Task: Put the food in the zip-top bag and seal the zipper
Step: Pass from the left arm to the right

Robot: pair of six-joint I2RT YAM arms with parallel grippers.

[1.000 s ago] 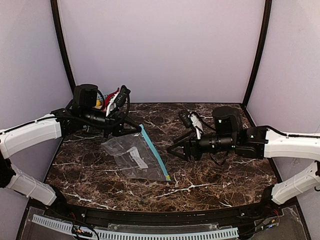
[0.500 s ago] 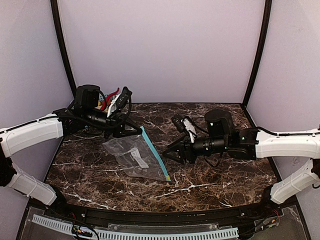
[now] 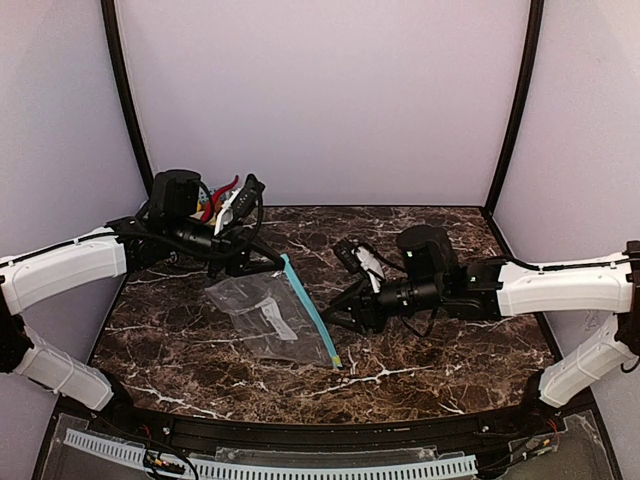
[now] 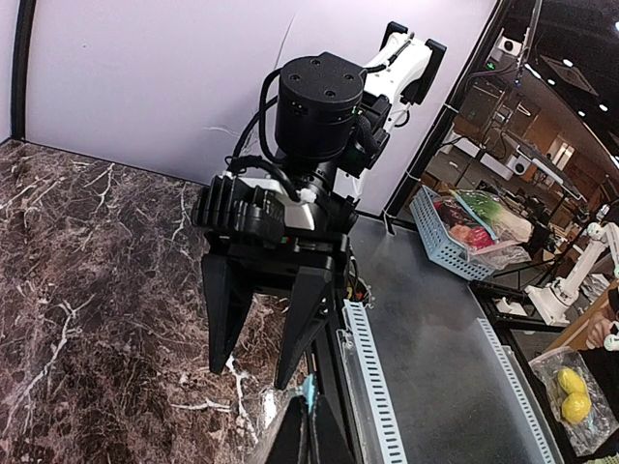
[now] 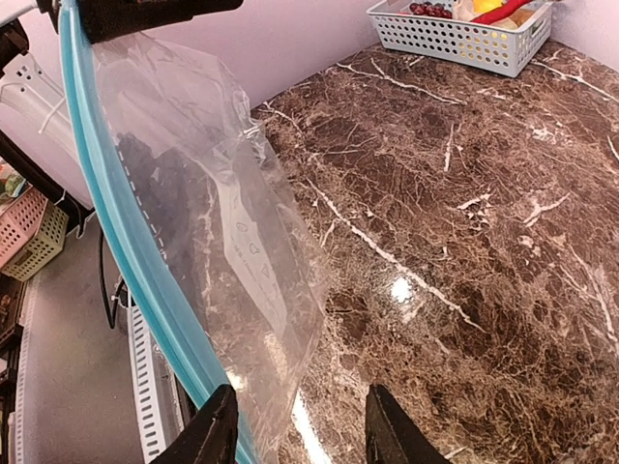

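The clear zip-top bag (image 3: pixel 262 312) hangs slanted over the marble table (image 3: pixel 430 360), its teal zipper (image 3: pixel 312 315) along the right edge. My left gripper (image 3: pixel 272 262) is shut on the zipper's far end; the pinched strip (image 4: pixel 309 391) shows between its closed fingers. My right gripper (image 3: pixel 338 310) is open just right of the zipper's middle, not touching it. In the right wrist view the bag (image 5: pixel 227 227) and zipper (image 5: pixel 121 246) lie by the left fingertip (image 5: pixel 217 425). The food (image 5: pixel 488 10) lies in a light grey mesh basket (image 5: pixel 455 37) at the back left.
The basket is mostly hidden behind my left arm in the top view, with red and yellow pieces (image 3: pixel 214 198) showing. Black frame posts (image 3: pixel 125 90) stand at the back corners. Outside the cell are another basket (image 4: pixel 447 232) and a slotted rail (image 4: pixel 368 387).
My right gripper has moved left across the table towards the bag's zipper, still open. My left gripper keeps hold of the bag and has hardly moved.
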